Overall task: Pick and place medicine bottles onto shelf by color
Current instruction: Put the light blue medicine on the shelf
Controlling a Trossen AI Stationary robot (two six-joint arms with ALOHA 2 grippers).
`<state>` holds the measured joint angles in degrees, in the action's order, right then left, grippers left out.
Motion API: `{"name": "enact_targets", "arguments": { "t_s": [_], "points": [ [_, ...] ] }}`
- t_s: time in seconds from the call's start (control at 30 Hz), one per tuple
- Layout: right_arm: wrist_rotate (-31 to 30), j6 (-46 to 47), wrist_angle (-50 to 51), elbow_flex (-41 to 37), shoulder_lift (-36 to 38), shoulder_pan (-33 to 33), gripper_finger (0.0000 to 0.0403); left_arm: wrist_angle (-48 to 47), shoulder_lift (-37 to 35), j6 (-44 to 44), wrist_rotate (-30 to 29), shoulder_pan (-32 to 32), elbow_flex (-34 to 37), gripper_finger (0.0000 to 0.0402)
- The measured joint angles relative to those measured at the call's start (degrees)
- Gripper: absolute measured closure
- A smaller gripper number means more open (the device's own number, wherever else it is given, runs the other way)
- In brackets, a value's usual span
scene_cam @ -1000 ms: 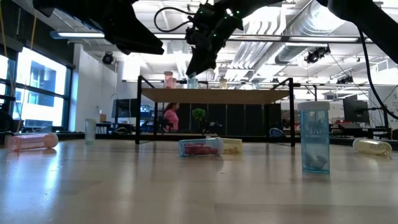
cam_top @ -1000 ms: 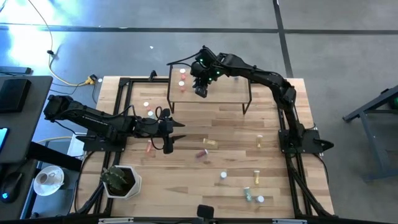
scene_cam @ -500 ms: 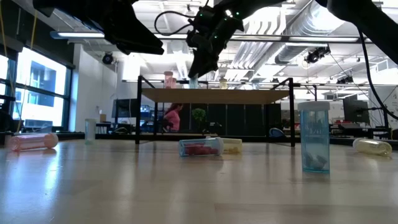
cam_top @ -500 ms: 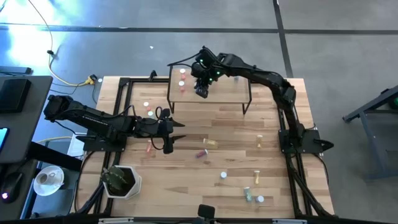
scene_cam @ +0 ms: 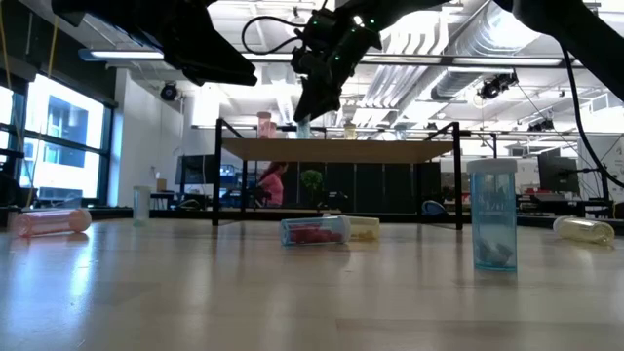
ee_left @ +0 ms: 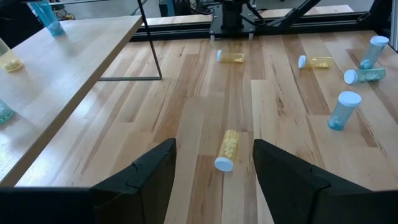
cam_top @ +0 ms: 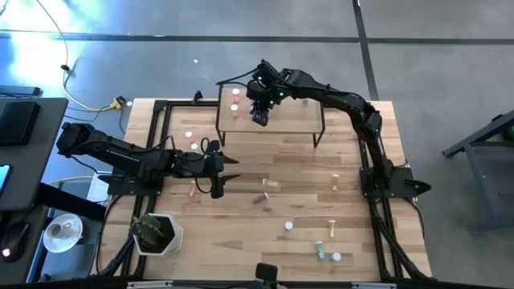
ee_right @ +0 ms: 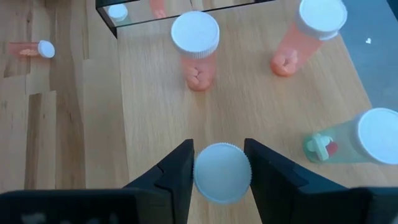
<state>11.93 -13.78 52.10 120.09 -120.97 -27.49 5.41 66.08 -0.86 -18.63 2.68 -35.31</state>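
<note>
The shelf stands at the table's far side. My right gripper is over its left part, opening around a small white-capped bottle. Two pink bottles and a green one stand upright on the shelf board beside it. My left gripper is open over the table's left middle. A yellow bottle lies on its side on the table ahead of its fingers. More bottles lie and stand across the tabletop. My right gripper is opening its two fingers on either side of the bottle's white cap, coming from above and pointing down. The bottle is upright below the fingers. The cap and fingers hide its base, so I cannot tell whether it rests on the shelf.
A white pot with a plant stands at the near left corner. Loose bottles lie at the table's middle and near right. A pink bottle lies near my left gripper. The shelf's black legs stand on the tabletop.
</note>
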Motion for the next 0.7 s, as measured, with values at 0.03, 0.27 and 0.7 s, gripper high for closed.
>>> {"name": "enact_targets", "arguments": {
  "t_s": [0.03, 0.27, 0.7],
  "points": [
    [-0.38, 0.02, 0.0, 0.0, 0.0, 0.0, 0.027, 0.0, 0.0, 0.0, 0.0, 0.0, 0.0, 0.0198],
    [-2.84, -0.09, -0.65, 0.0, 0.01, 0.0, 0.0269, 0.0, 0.0, 0.0, 0.0, -0.01, 0.0, 0.0198],
    [-1.54, 0.26, -0.37, 0.02, 0.11, 0.0, 0.0238, 0.0, 0.0, 0.02, 0.0, 0.0, 0.0, 0.0198]
  ]
}}
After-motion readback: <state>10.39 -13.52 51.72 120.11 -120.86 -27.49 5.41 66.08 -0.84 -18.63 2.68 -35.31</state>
